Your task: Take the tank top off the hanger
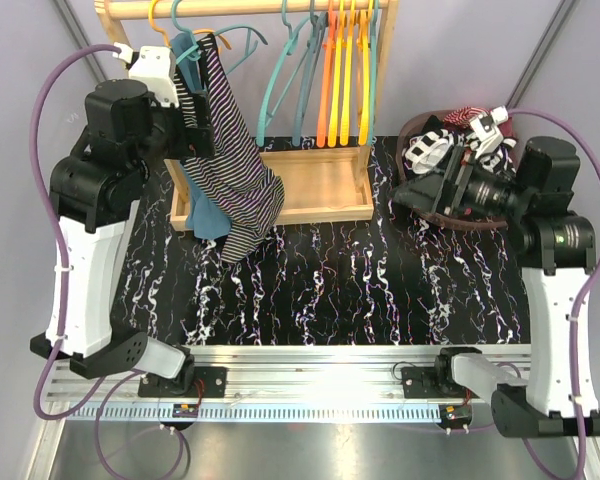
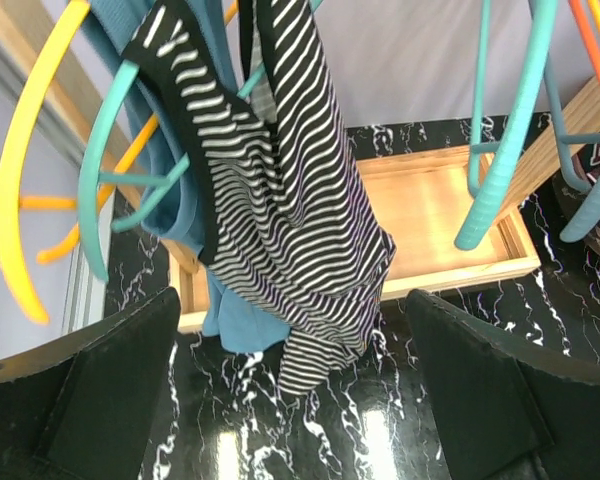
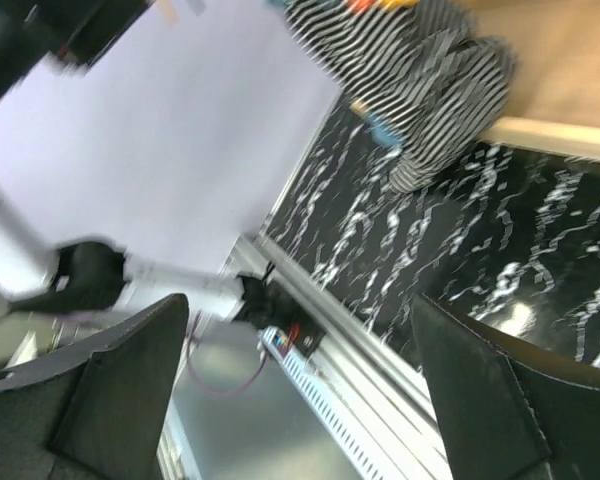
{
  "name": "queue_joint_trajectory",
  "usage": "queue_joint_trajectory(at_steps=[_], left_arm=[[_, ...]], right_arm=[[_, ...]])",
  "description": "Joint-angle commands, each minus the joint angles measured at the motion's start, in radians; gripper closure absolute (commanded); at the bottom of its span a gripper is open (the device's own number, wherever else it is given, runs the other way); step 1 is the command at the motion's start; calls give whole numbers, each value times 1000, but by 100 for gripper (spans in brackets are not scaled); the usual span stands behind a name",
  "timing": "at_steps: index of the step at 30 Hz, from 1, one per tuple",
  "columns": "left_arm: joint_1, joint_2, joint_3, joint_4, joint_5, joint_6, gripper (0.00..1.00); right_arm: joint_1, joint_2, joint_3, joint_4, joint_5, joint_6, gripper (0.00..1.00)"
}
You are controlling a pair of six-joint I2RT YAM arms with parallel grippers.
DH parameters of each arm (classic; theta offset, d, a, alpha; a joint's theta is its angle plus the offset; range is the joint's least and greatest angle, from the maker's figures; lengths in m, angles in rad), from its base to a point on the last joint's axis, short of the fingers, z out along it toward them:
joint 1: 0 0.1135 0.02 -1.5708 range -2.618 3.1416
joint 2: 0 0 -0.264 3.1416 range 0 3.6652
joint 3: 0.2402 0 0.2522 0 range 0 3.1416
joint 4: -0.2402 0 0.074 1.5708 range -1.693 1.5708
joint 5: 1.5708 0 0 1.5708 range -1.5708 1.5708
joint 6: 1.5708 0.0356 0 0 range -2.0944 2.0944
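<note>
A black-and-white striped tank top (image 1: pixel 235 160) hangs on a teal hanger (image 1: pixel 195 45) at the left end of the wooden rack, over a blue garment (image 1: pixel 208 215). In the left wrist view the tank top (image 2: pixel 290 230) hangs by one strap on the teal hanger (image 2: pixel 140 190), its hem trailing onto the mat. My left gripper (image 1: pixel 195 130) is raised right beside the top's upper left side; its jaws (image 2: pixel 290 400) stand open and empty. My right gripper (image 1: pixel 405 190) is open and empty, above the mat in front of the basket, pointing left. The right wrist view shows the top (image 3: pixel 430 80) far off.
The wooden rack (image 1: pixel 310 185) holds several teal, orange and yellow hangers (image 1: pixel 340 70) on its rail. A brown basket (image 1: pixel 420 125) with striped and red clothes stands at the back right. A black marbled mat (image 1: pixel 360 290) covers the table.
</note>
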Motion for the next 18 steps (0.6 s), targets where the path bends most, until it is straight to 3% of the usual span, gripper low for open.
queue_joint_trajectory(at_steps=[1, 7, 18], left_arm=[[39, 10, 63, 21, 92, 55, 1], [105, 21, 34, 53, 46, 102, 1], [249, 67, -26, 131, 156, 144, 1]], right_arm=[[52, -43, 34, -49, -95, -25, 0], [81, -95, -81, -50, -122, -15, 0], [107, -57, -88, -34, -123, -29, 0]])
